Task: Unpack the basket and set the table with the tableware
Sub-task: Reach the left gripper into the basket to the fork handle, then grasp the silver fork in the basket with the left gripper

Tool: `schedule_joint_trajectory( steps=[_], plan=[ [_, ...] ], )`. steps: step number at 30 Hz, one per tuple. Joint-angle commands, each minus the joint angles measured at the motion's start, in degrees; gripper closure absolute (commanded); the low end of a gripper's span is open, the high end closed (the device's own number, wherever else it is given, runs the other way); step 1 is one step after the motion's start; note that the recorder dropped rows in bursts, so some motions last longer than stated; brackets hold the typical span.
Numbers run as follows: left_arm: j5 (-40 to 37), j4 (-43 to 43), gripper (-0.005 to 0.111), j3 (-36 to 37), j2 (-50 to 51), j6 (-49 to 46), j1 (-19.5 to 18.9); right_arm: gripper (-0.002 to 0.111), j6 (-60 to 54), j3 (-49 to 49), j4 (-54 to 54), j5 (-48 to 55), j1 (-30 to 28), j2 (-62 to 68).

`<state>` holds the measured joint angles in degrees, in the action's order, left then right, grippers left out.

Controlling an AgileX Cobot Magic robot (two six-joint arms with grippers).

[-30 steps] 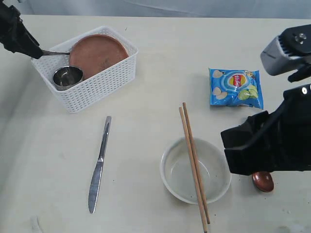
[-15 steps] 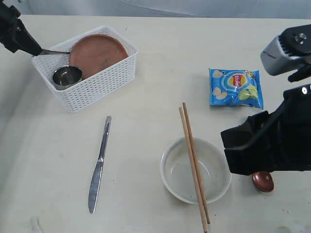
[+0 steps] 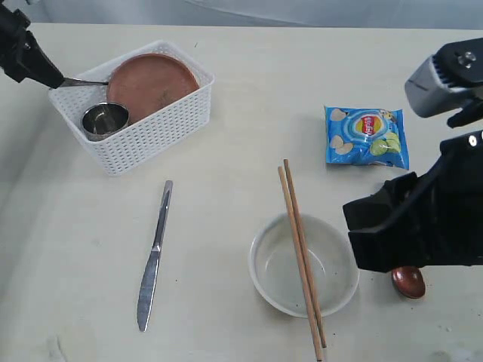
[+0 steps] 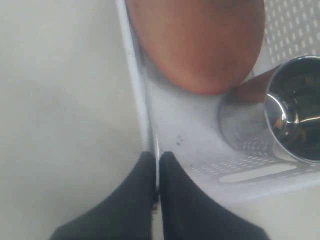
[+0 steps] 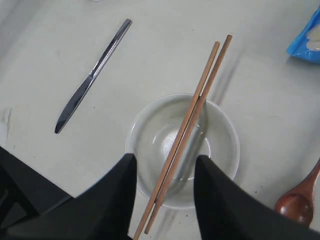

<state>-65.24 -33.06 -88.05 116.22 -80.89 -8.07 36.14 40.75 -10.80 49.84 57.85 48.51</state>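
Note:
The white basket (image 3: 155, 130) stands at the far left of the table (image 3: 241, 98). In it lie the reddish-brown plate (image 3: 151, 79) and the steel cup (image 3: 104, 118). My left gripper (image 3: 54, 75) is at the basket's left rim, shut on the thin steel fork handle (image 3: 84, 81); its tines are hidden. The wrist view shows the gripper (image 4: 157, 156) pinching that handle (image 4: 156, 144) beside the plate (image 4: 200, 45) and cup (image 4: 295, 115). My right gripper (image 5: 165, 165) hangs open above the bowl (image 5: 220, 130) and chopsticks (image 5: 192, 120).
A steel knife (image 3: 155, 253) lies left of the bowl (image 3: 275, 279), and the chopsticks (image 3: 300, 249) rest across the bowl. The wooden spoon (image 3: 408, 282) peeks out under my right arm (image 3: 411, 222). A blue chips bag (image 3: 367, 136) lies at the right.
The left gripper's jaws have closed on the fork handle, and it has otherwise stayed in place. The right arm has stayed still.

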Motion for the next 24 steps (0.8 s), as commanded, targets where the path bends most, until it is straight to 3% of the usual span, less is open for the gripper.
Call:
schedule_joint_trajectory(
  steps=[1,24],
  plan=[
    [-1.68,-0.36,0.107,0.27,-0.1,-0.22,0.21,0.071,-0.17,-0.21,0.18,-0.03,0.22,-0.26],
    [-4.72,-0.36,0.107,-4.65,-0.2,1.17,0.21,0.071,-0.17,-0.21,0.18,-0.03,0.22,-0.26]
  ],
)
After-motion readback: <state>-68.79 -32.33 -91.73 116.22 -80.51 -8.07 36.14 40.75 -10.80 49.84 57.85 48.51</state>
